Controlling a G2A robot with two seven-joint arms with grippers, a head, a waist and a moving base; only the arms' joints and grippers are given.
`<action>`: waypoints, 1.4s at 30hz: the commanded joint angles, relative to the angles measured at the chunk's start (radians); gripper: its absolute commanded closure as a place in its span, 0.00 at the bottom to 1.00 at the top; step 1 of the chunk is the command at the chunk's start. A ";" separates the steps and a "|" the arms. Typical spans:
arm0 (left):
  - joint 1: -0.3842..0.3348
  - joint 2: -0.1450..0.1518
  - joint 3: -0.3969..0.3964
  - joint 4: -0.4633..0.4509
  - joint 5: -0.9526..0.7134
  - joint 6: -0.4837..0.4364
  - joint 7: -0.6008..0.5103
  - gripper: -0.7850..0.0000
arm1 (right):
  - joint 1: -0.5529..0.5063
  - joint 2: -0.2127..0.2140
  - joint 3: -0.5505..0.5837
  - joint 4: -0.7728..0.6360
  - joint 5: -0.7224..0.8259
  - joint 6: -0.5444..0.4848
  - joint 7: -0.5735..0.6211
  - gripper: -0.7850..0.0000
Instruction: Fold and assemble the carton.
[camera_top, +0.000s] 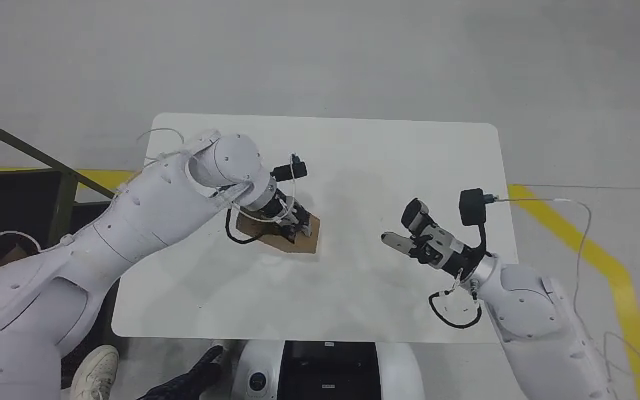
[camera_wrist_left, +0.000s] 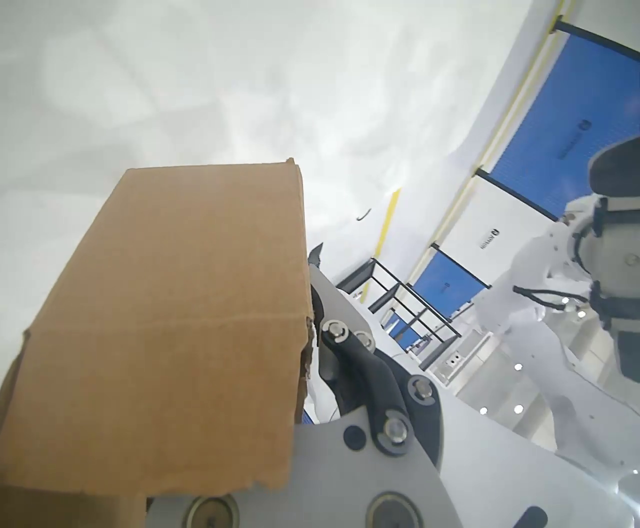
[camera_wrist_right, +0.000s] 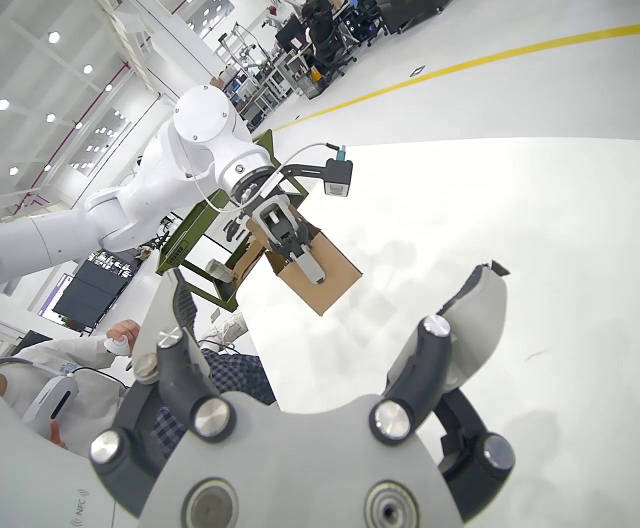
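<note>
White counter (camera_top: 400, 290) from above: carton (camera_top: 302, 233) toward 9 o'clock, left hand (camera_top: 291, 222) clamped on its wall; right hand (camera_top: 398, 228) at 3 o'clock, spread, empty. Left wrist: creased cardboard, probably light, bendy. Right wrist: open carton mouth, best pinched near a fold.

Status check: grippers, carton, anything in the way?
Left gripper shut on carton wall. Right gripper open, empty, apart from carton. Nothing between them.

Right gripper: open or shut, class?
Open. The right gripper has its fingers wide apart, nothing between them.
</note>
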 joint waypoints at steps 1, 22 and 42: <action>-0.019 -0.017 0.024 0.009 0.041 0.014 0.007 1.00 | -0.001 0.001 0.001 0.005 0.006 -0.002 0.004 0.00; -0.101 -0.207 0.189 0.161 0.205 0.033 0.047 0.60 | -0.003 0.010 -0.013 0.041 0.060 -0.026 0.028 0.00; -0.026 -0.174 -0.022 0.047 0.155 -0.154 0.218 0.00 | 0.007 0.015 -0.026 0.062 0.084 -0.021 0.023 0.00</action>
